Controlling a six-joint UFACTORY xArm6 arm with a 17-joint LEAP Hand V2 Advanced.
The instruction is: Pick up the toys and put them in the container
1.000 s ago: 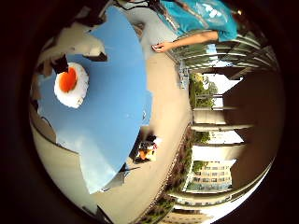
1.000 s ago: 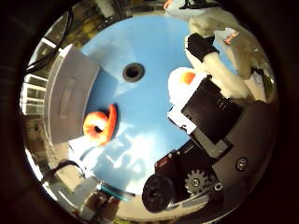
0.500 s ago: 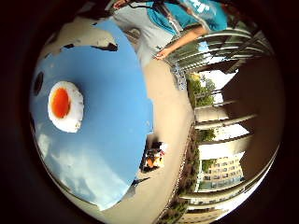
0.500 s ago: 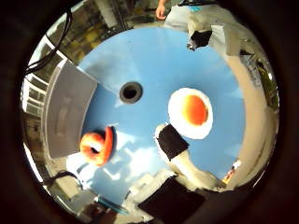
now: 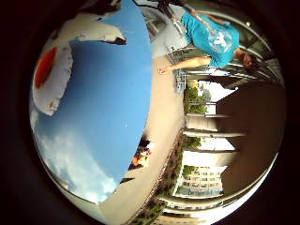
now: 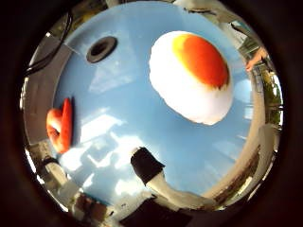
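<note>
Right then, your hand (image 6: 163,189) sat close above the fried-egg toy (image 6: 191,75) on the blue table (image 6: 118,118); one black-tipped finger (image 6: 146,164) reached out straight just beside it, touching nothing. Orange toy (image 6: 60,124) lay well apart.

You are viewing a white fried-egg toy (image 6: 189,80) showing an orange yolk, lying on the plain blue table (image 6: 118,118).

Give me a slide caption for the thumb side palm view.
Palm close above a fried-egg toy on the blue table, an orange toy lying apart near the table's edge.
</note>
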